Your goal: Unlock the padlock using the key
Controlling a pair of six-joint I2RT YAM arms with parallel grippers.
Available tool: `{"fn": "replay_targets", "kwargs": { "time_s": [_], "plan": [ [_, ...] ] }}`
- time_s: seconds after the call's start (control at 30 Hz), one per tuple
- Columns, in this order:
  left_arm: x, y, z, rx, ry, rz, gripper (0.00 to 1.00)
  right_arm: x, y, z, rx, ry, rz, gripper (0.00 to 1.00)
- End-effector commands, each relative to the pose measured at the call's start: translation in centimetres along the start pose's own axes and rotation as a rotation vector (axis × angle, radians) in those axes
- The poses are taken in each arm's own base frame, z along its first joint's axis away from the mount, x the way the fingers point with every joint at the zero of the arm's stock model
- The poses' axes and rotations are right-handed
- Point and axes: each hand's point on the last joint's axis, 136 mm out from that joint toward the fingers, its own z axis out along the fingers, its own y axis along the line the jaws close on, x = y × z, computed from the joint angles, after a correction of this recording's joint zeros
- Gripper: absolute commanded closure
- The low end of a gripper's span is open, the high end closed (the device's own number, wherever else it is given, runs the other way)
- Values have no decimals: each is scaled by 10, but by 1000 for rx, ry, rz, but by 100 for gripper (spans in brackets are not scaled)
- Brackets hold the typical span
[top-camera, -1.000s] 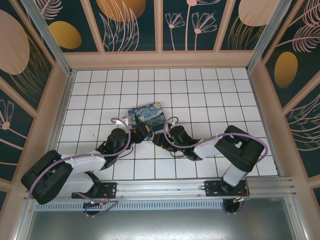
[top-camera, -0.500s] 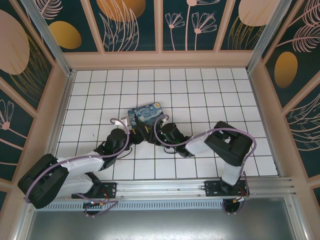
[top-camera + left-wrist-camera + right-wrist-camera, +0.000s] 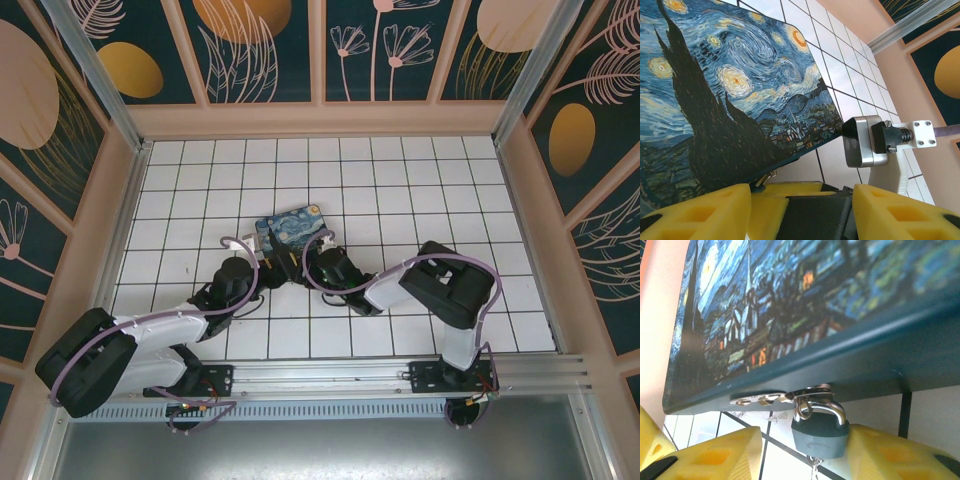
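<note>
The padlock (image 3: 819,435), a small dark blue body with a silver shackle, hangs from the metal hasp (image 3: 760,399) on the front edge of the starry-night box (image 3: 292,227). A thin bit of metal, apparently the key (image 3: 813,463), sticks out of its underside. My right gripper (image 3: 800,441) is open around the padlock. Its right finger (image 3: 890,455) touches the lock body, and a gap remains at the left finger (image 3: 715,455). My left gripper (image 3: 800,196) is open just in front of the box's lid (image 3: 730,95), with the right gripper's fingers lying below its own.
Both grippers meet at the box's near edge, left (image 3: 272,262) and right (image 3: 311,262), on the white tiled floor (image 3: 420,200). The right wrist camera (image 3: 862,142) sits close beside the box corner. Pink walls (image 3: 320,120) enclose the floor.
The right arm has folded and pushed its gripper left, up to the box's front edge, and its jaws have narrowed a little. The left arm has barely shifted.
</note>
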Motion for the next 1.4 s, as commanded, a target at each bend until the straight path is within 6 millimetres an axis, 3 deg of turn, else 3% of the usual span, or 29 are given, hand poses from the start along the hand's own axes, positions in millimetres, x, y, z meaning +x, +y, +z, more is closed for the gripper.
{"fn": "replay_targets", "kwargs": {
  "time_s": [0.0, 0.23, 0.47, 0.63, 1.0, 1.2, 1.37],
  "plan": [
    [-12, -10, -1, 19, -38, -7, 44, 25, -47, 6, 131, 64, 8, 56],
    [-13, -11, -2, 22, -41, -10, 43, 26, -48, 9, 129, 63, 31, 74],
    [-12, -10, -5, 15, -35, -4, 43, 24, -46, 10, 108, 49, 48, 100],
    [-5, -4, -8, 1, -11, 17, 42, 22, -30, 4, 49, 68, 52, 100],
    [37, 28, -15, -46, 133, 151, 37, 27, 4, -5, -86, 212, 63, 100],
    [55, 30, -12, 17, 197, 167, 42, 31, 13, -7, -148, 273, 93, 100],
    [57, 34, -7, 18, 203, 187, 47, 32, 16, -8, -157, 297, 99, 100]
  ]
}}
